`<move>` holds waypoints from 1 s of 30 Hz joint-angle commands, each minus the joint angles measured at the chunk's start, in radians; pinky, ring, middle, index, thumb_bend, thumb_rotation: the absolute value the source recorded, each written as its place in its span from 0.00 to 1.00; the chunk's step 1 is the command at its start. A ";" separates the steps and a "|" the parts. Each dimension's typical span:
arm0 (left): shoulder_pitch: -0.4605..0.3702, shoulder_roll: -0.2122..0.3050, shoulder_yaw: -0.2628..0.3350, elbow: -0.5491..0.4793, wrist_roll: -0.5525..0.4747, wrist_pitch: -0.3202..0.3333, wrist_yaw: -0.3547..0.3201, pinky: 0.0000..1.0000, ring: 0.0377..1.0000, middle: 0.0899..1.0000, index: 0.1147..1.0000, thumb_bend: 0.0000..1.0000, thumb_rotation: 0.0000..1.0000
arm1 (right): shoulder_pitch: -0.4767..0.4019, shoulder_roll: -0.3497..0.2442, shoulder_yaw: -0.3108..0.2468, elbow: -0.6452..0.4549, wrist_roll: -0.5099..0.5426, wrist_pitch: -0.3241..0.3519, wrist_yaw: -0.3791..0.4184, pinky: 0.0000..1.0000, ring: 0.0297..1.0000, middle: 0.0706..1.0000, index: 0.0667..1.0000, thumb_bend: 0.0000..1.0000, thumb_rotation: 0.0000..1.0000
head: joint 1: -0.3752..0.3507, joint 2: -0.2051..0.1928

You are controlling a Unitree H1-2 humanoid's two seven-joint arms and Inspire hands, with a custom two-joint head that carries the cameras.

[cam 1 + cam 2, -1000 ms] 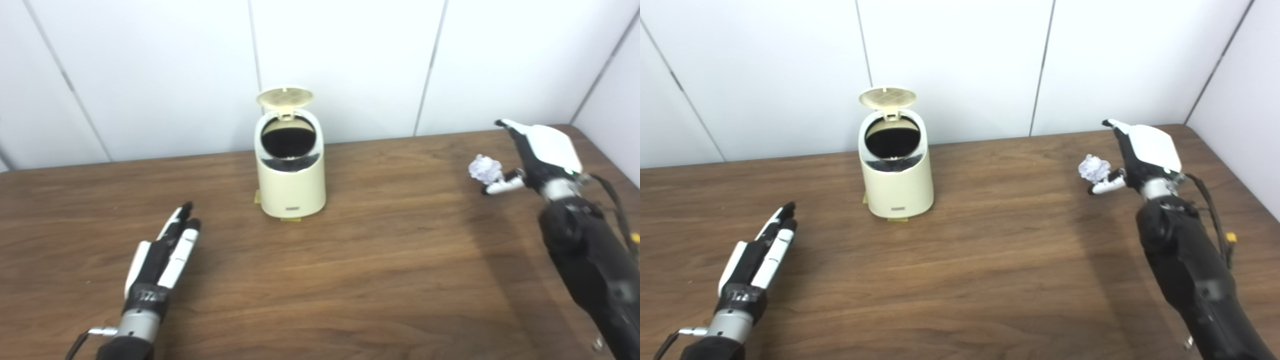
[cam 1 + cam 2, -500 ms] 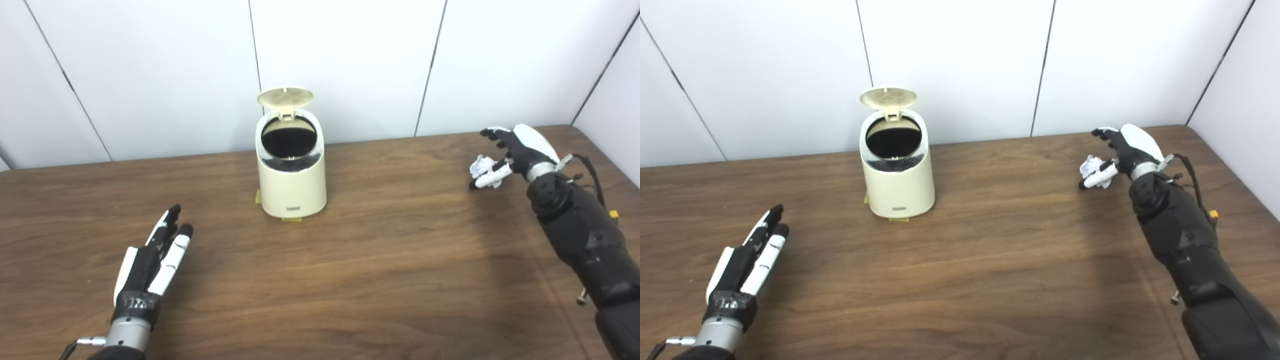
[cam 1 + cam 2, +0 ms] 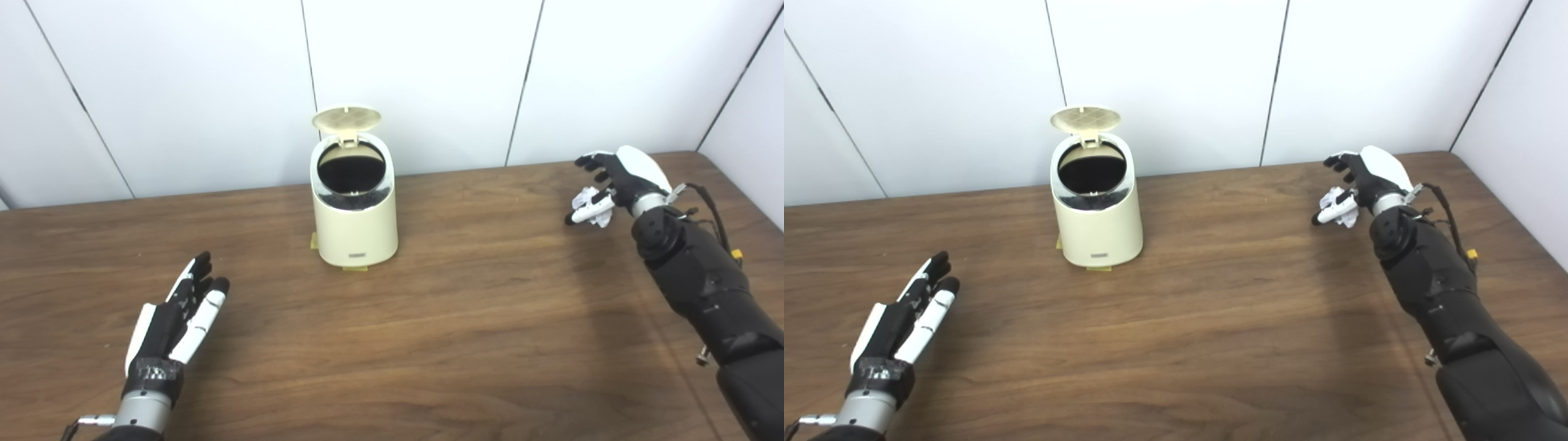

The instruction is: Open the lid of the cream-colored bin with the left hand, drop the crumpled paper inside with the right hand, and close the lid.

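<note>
The cream-colored bin [image 3: 354, 226] stands upright at the back middle of the table, its round lid [image 3: 346, 117] tipped up and the dark inside showing. The white crumpled paper [image 3: 585, 197] lies on the table at the far right. My right hand [image 3: 618, 180] is cupped over it, dark fingers spread above and the white thumb low in front; the fingers have not closed, and part of the paper is hidden. My left hand [image 3: 174, 318] is held open above the table at the near left, well apart from the bin.
The brown wooden table [image 3: 459, 318] runs to a white panelled wall [image 3: 429, 73] right behind the bin. Small yellow tape pieces [image 3: 355, 268] mark the bin's base. A cable [image 3: 713, 208] hangs along my right forearm.
My right hand has lowered and turned over the paper, with the thumb now in front of it. My left hand has stayed about where it was. The lid stays up.
</note>
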 commanded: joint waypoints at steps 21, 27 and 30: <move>-0.073 0.010 0.017 -0.005 -0.045 -0.004 0.010 1.00 0.98 0.97 1.00 0.54 0.70 | 0.030 -0.076 0.015 -0.223 -0.016 0.118 0.146 0.28 0.31 0.37 0.48 0.53 0.00 | -0.028 0.031; -0.083 0.007 0.023 0.009 -0.050 -0.016 0.012 1.00 0.98 0.96 1.00 0.53 0.69 | 0.033 -0.070 0.015 -0.228 -0.019 0.134 0.138 0.29 0.34 0.37 0.49 0.52 0.00 | -0.038 0.029; -0.091 0.009 0.022 0.018 -0.048 -0.027 0.011 1.00 0.98 0.96 1.00 0.52 0.69 | 0.041 -0.065 0.004 -0.250 -0.014 0.144 0.128 0.30 0.35 0.38 0.49 0.52 0.00 | -0.039 0.030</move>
